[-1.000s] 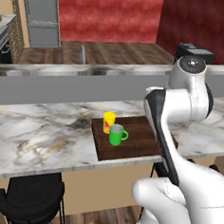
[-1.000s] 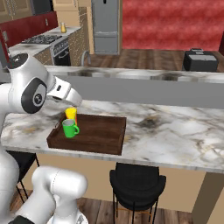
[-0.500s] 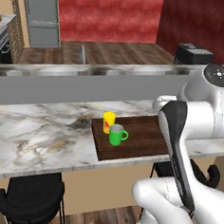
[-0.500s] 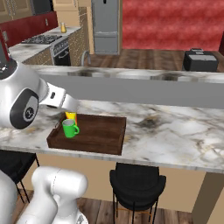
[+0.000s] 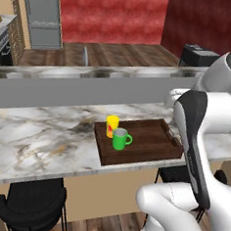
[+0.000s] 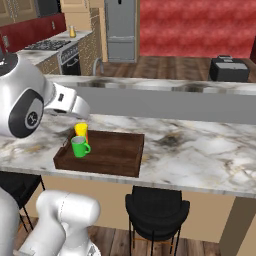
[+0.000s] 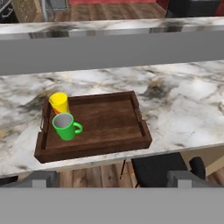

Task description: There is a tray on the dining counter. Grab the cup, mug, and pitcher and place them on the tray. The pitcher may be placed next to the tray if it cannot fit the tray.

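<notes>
- Two of the three were home: the cup (image 7: pixel 59 103) and the mug (image 7: pixel 65 126) both stood upright on the tray (image 7: pixel 109 127), packed into its left end as my hand camera saw it.
- The cup sat at the tray's far-left corner, hard by the rim; the mug stood just in front of it, toward the counter's near edge, handle pointing along the tray toward its bare middle.
- They looked to be touching or all but touching. I could not tell which.
- The tray itself lay on the dining counter (image 7: pixel 183 100), close to the near edge, its long side running along that edge and the raised grey ledge well behind it.
- The middle and right end of the tray were bare wood, so by my reckoning there was room left for one more vessel.
- That left the pitcher as the one job outstanding. I saw no pitcher anywhere on the stretch of counter in front of me, so I judged I would have to go looking for it.
- My gripper (image 7: pixel 112 178) hung back off the near edge of the counter, looking down over the tray from above the stools.
- Its two fingertips (image 7: pixel 40 178) sat far apart at the bottom of my hand camera: jaws spread as wide as they go.
- Nothing lay between them, nothing touched them. I was carrying nothing.
</notes>
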Controlling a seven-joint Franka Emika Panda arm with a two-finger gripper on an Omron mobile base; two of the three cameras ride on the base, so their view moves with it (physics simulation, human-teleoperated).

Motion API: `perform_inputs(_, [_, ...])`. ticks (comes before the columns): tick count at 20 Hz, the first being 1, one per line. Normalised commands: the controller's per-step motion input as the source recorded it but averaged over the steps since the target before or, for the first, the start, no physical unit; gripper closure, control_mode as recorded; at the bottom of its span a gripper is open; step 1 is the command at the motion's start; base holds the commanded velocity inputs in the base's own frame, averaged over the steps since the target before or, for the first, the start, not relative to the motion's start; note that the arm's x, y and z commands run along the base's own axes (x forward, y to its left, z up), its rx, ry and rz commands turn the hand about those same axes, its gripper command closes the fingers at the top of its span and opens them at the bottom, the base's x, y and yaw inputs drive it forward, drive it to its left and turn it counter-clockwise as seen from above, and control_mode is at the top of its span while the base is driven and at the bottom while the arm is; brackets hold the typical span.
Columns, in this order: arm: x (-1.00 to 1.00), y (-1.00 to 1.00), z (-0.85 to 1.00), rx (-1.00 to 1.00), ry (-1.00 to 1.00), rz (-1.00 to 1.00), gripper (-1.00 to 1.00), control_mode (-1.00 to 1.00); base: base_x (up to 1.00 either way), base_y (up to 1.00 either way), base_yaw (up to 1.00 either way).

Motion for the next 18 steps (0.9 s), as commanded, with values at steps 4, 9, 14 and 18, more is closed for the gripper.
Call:
perform_inputs(4, [-0.25, -0.05, 0.02, 0.00, 0.00, 0.01, -1.00, -1.00, 0.00, 0.00, 0.00])
perform_inputs(9, [-0.31, -0.02, 0.00, 0.00, 0.00, 0.00, -1.00, 1.00, -0.08, 0.00, 0.00])
perform_inputs(14, [0.00, 0.00, 0.00, 0.00, 0.00, 0.00, -1.00, 1.00, -0.53, -0.24, 0.02])
perform_inputs(18, [0.00, 0.00, 0.00, 0.00, 0.00, 0.00, -1.00, 1.00, -0.77, -0.85, 0.07])
